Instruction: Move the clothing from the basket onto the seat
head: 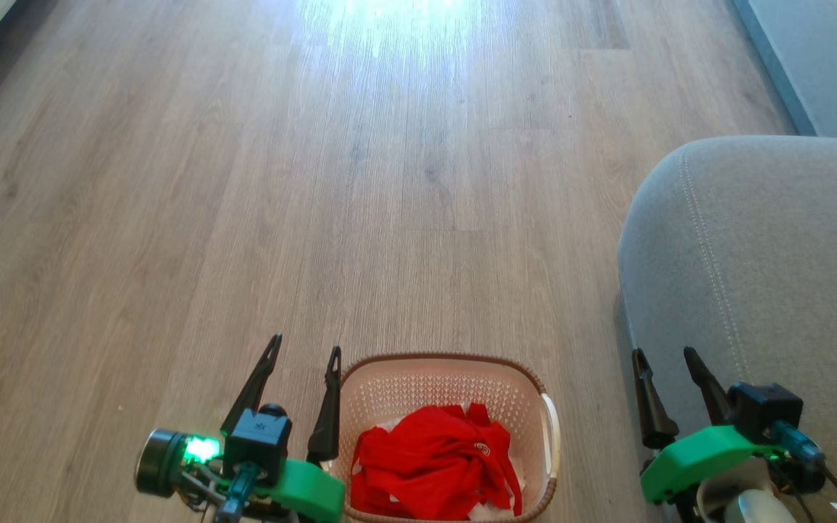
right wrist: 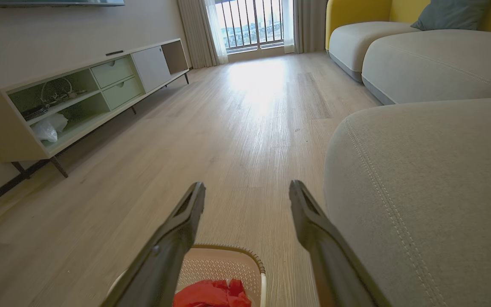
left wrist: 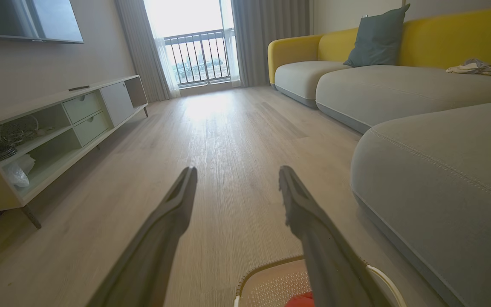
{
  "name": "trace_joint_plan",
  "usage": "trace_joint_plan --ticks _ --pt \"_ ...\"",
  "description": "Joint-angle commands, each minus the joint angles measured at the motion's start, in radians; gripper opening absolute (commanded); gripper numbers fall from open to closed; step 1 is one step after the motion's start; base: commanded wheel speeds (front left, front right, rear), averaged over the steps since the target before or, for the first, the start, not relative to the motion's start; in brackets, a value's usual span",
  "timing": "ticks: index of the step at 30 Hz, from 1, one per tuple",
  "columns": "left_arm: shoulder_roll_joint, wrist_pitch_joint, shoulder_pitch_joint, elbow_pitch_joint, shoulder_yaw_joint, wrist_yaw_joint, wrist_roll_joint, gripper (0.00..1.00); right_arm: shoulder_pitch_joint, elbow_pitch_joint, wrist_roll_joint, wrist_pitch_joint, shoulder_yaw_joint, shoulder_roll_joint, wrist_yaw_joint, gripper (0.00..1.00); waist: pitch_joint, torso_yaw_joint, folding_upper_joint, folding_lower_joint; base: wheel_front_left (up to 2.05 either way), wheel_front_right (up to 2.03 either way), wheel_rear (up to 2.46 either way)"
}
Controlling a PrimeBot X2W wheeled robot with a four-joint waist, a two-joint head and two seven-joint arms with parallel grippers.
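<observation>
The cream basket (head: 418, 381) with a brown rim stands on the wood floor at the bottom centre of the head view. Red clothing (head: 433, 465) lies bunched inside it, a small round badge showing and a bit of white beneath. The grey seat (head: 767, 254) rises just right of the basket. My left gripper (head: 304, 345) hangs open beside the basket's left rim, holding nothing. My right gripper (head: 665, 354) is open in front of the seat's near edge, empty. Both wrist views show the basket (right wrist: 224, 262) (left wrist: 271, 281) low down, with red clothing (right wrist: 211, 294) inside.
A long pale TV cabinet (left wrist: 58, 128) runs along the left wall. A yellow-backed sofa (left wrist: 399, 81) with a blue-grey cushion continues past the seat, a crumpled pale cloth (left wrist: 475, 67) lying on it. Bare wood floor (head: 360, 181) stretches ahead toward a bright balcony window (left wrist: 196, 51).
</observation>
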Motion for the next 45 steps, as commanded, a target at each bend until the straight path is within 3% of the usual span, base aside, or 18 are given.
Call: trace_joint_plan --ticks 1,12,23,33,45 --pt "-0.005 -0.013 -0.033 -0.027 0.039 -0.006 -0.002 1.00 -0.065 -0.026 0.004 -0.014 0.029 -0.007 0.001 1.00 0.003 0.000 0.0000 0.0000 0.00 0.00 0.00" --pt "-0.015 -0.013 -0.040 0.023 0.051 -0.050 0.000 1.00 -0.070 0.004 0.002 -0.014 0.024 -0.007 0.001 1.00 0.083 -0.020 0.0000 0.0000 0.00 0.00 0.00" --pt "-0.018 -0.013 -0.155 0.118 0.042 -0.129 0.012 1.00 -0.136 -0.022 -0.043 -0.014 0.009 -0.007 0.001 1.00 0.339 -0.071 0.0000 0.0000 0.00 0.00 0.00" --pt "0.024 -0.013 -0.365 0.394 -0.031 -0.231 0.060 1.00 -0.203 -0.087 -0.044 -0.014 0.017 -0.007 0.001 1.00 0.593 -0.148 0.0000 0.0000 0.00 0.00 0.00" --pt "0.072 -0.013 -0.625 0.712 -0.140 -0.273 0.122 1.00 -0.241 -0.171 0.007 -0.014 0.062 -0.007 0.001 1.00 0.816 -0.236 0.0000 0.0000 0.00 0.00 0.00"
